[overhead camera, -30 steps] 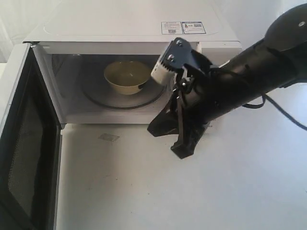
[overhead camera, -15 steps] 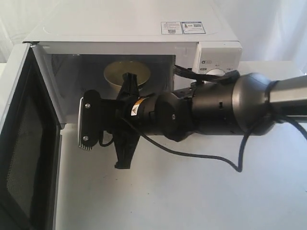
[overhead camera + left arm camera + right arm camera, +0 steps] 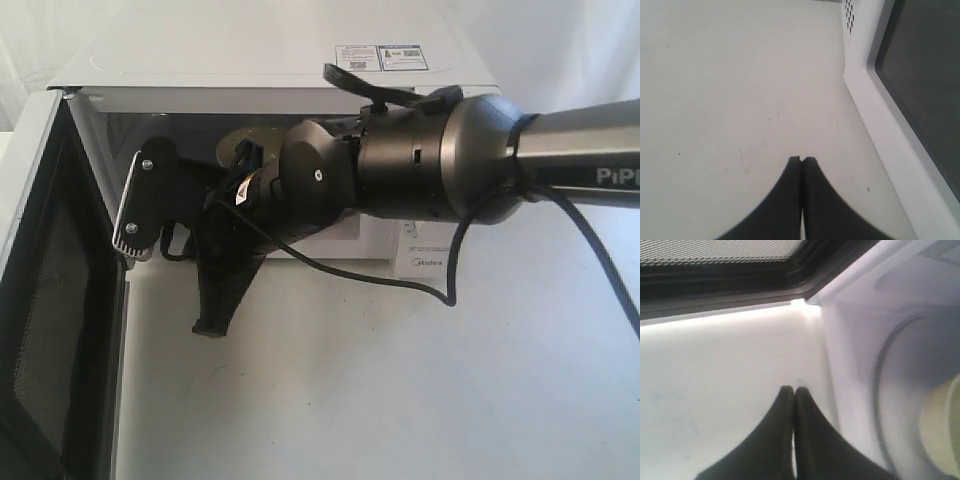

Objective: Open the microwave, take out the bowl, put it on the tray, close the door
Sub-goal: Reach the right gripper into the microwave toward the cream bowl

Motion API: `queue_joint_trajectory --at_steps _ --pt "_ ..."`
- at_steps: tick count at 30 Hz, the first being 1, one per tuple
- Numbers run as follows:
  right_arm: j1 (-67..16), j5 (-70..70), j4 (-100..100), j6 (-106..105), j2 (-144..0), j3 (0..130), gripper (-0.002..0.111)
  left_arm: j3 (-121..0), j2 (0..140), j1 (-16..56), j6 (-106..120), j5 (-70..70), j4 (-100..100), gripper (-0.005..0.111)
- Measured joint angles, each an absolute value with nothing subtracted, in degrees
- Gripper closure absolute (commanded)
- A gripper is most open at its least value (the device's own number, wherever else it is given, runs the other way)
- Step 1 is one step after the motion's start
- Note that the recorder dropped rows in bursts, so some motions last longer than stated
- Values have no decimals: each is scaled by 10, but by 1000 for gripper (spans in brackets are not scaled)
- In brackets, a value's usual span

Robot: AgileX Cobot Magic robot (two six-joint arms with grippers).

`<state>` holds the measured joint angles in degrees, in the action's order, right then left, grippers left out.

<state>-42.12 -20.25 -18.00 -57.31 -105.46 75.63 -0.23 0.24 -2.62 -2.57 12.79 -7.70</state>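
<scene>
The door (image 3: 45,300) stands swung wide on the left, its edge towards the exterior camera and its inner face turned to the right: a black frame around a dark, fine-meshed window. Only the left wrist view shows its other side, a smooth white border (image 3: 875,125) with a rounded corner, and the left gripper (image 3: 801,161), two matt black fingers pressed together above the bare white table (image 3: 715,100). Right of the door the microwave (image 3: 250,50), boxy and white with stickers (image 3: 382,57) on its flat top, gapes open. The bowl (image 3: 262,140) sits inside the cavity; round, it has no long axis, and the exterior view gives only a beige sliver of it behind the arm. The right wrist view shows its pale cream curved wall (image 3: 942,430) beside a ring on the cavity floor. The right gripper (image 3: 208,325) reaches across in front of the opening, its long axis pointing down at the table (image 3: 400,400); its black fingers are closed on nothing, tips touching (image 3: 793,390). A glossy black cable (image 3: 400,285) loops under the thick dark wrist
</scene>
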Motion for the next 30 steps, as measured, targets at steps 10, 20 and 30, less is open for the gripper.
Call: queue_joint_trajectory --at_steps 10,20,30 --pt "-458 -418 174 -305 -1068 793 108 -2 2 -26 -26 128 -77 107" --pt "-486 -320 445 -146 -1118 795 108 -2 2 -26 -26 128 -77 107" --pt "-486 -301 603 -29 -1129 797 86 -2 2 -26 -26 128 -77 107"
